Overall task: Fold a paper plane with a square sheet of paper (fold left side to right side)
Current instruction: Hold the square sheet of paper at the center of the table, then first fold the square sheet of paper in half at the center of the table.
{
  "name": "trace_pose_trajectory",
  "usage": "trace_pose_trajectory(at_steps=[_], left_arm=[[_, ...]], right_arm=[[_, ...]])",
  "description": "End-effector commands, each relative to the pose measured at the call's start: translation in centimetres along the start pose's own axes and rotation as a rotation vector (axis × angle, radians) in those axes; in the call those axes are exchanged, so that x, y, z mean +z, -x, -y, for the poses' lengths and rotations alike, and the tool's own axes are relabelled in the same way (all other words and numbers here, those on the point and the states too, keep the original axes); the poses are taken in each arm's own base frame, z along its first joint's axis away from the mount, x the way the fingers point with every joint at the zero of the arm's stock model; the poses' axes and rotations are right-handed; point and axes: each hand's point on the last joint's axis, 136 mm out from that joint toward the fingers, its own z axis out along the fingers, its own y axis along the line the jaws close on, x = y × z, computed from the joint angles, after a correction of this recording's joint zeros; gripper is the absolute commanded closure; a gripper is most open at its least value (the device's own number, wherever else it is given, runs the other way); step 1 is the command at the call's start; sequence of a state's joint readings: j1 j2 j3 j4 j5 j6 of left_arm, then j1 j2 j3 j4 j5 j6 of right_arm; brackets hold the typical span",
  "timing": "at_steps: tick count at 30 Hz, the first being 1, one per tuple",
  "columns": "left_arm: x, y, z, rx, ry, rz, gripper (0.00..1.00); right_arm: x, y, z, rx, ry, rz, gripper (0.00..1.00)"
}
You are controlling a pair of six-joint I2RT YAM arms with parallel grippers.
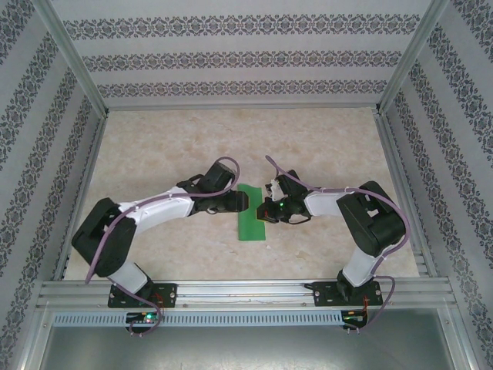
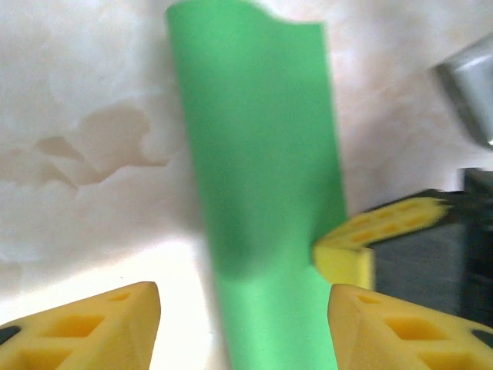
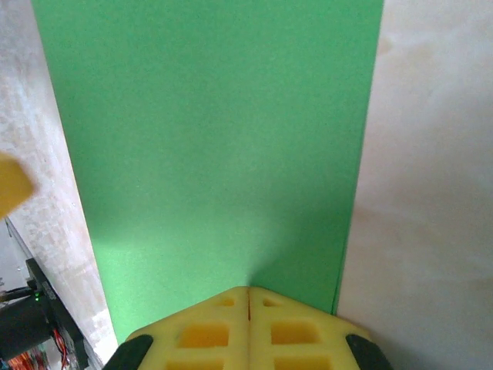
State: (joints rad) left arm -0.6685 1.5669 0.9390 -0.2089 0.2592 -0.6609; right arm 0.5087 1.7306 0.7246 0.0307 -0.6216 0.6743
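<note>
Bright even light, soft shadows under the arms, left wrist view blurred, overhead view sharp

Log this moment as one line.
bright green paper sheet: narrow strip | left claw: open over it | right claw: shut, tips on it

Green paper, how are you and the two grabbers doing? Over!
Left gripper open, fingers either side of the green paper. Right gripper shut, at its edge. Paper folded narrow, lying on table. Nothing else in the way.
</note>
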Motion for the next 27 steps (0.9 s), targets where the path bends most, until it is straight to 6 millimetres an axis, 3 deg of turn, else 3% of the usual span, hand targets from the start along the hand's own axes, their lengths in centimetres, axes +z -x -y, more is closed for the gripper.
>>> trace_pose_trajectory(at_steps=[1, 6, 15, 27], left_arm=[[0.1, 0.1, 2.7, 0.067, -0.152, 0.019, 0.51], [2.1, -1.0, 4.2, 0.069, -0.273, -0.051, 0.65], [4.8, -2.2, 1.0, 0.025, -0.190, -0.077, 0.68], [5.8, -3.6, -3.7, -0.064, -0.138, -0.081, 0.75]], right_arm=[[0.7, -2.2, 5.6, 0.065, -0.218, -0.045, 1.00], [0.8, -2.3, 5.7, 0.065, -0.221, -0.047, 1.00], [0.7, -2.3, 6.0, 0.063, -0.235, -0.053, 1.00], [0.6, -2.7, 7.0, 0.070, -0.268, -0.073, 1.00]])
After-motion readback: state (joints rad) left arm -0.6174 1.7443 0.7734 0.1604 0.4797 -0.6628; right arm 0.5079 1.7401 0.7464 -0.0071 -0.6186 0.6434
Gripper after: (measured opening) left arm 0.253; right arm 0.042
